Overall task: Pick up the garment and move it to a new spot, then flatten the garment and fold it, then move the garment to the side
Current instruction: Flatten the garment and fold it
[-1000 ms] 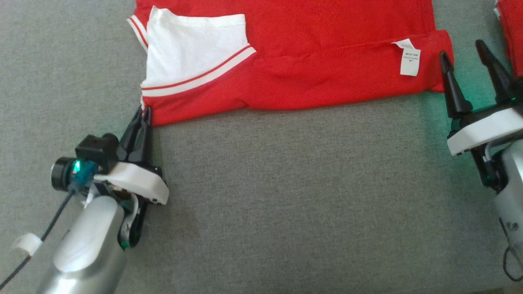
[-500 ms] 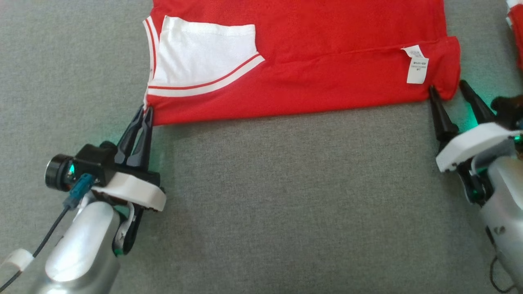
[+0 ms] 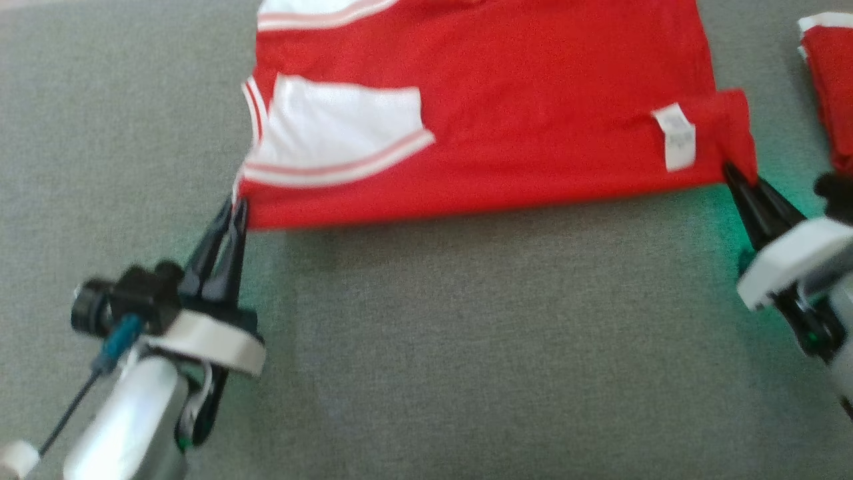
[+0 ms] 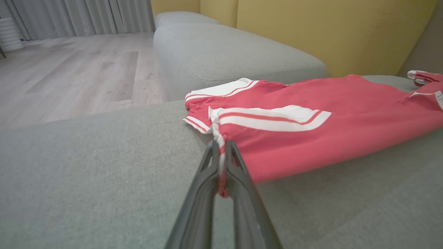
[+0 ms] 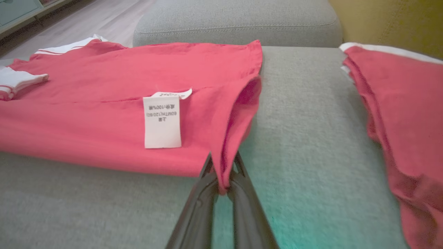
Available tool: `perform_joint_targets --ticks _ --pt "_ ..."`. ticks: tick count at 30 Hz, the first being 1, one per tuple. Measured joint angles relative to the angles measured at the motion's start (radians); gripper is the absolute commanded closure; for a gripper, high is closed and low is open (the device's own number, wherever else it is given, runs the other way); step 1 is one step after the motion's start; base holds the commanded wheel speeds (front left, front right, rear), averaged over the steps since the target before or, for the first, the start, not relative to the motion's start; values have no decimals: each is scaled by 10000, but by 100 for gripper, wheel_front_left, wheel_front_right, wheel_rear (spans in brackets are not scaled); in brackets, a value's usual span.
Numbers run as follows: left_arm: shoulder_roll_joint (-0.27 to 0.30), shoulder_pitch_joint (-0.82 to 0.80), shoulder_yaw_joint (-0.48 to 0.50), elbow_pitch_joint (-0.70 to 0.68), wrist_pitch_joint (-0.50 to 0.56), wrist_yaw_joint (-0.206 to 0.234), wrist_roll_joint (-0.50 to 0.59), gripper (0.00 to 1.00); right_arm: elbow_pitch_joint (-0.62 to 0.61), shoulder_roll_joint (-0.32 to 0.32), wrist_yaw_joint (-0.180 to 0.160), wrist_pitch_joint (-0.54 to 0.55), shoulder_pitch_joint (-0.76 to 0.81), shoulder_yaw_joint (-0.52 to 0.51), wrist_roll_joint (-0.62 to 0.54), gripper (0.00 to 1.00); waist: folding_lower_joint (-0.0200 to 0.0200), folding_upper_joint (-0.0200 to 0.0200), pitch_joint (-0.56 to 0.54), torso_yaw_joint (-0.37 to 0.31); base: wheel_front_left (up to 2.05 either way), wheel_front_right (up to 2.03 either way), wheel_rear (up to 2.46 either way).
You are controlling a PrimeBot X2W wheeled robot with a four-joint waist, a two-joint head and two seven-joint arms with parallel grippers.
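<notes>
The garment [image 3: 506,127] is a red shirt with white, red-striped sleeve trim, spread across a grey sofa cushion [image 3: 466,347]. My left gripper [image 3: 233,208] is shut on its near left corner, and in the left wrist view the red-striped white trim is pinched between the two dark fingers of my left gripper [image 4: 221,147]. My right gripper [image 3: 736,175] is shut on the near right corner, close to a white care label [image 3: 678,137]. The right wrist view shows a fold of red cloth [image 5: 225,162] clamped in my right gripper [image 5: 223,159]. The near edge is stretched between both grippers.
A second red garment [image 3: 830,93] lies at the far right of the cushion, also seen as a red pile [image 5: 398,114]. Another grey cushion [image 4: 225,55], a yellow backrest [image 4: 328,31] and a wooden floor [image 4: 76,72] lie beyond.
My right gripper has moved in to the garment's near right corner and shut on it. The left gripper has kept its grip. The head view has shifted, and the picture is blurred.
</notes>
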Motion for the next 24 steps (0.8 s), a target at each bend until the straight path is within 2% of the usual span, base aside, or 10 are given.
perform_joint_targets --ticks 6,11,16,21,23,24 --pt "128 1456 -27 -903 192 33 -453 100 -1131 -1041 0 86 1121 293 663 100 -1 0 -305 -78 0 0 0" --pt "180 2659 -182 -1588 370 366 -685 100 -1965 -1509 0 113 2273 171 1011 100 -1 0 -466 -112 0 0 0" --pt "217 3690 -311 -2148 466 629 -846 100 -2637 -1712 0 113 3684 -412 968 100 -1 0 -568 -127 0 0 0" --pt "355 4308 -360 -2562 667 711 -1089 100 -3149 -1697 2 297 4691 -1114 690 100 -1 0 -544 -110 0 0 0" --pt "360 4419 -401 -2571 738 709 -1129 100 -3310 -1641 0 441 4951 -1381 604 78 0 0 -506 -94 0 0 0" --pt "359 4429 -426 -2566 805 709 -1177 100 -3367 -1588 2 516 5018 -1505 546 64 0 0 -494 -84 0 0 0"
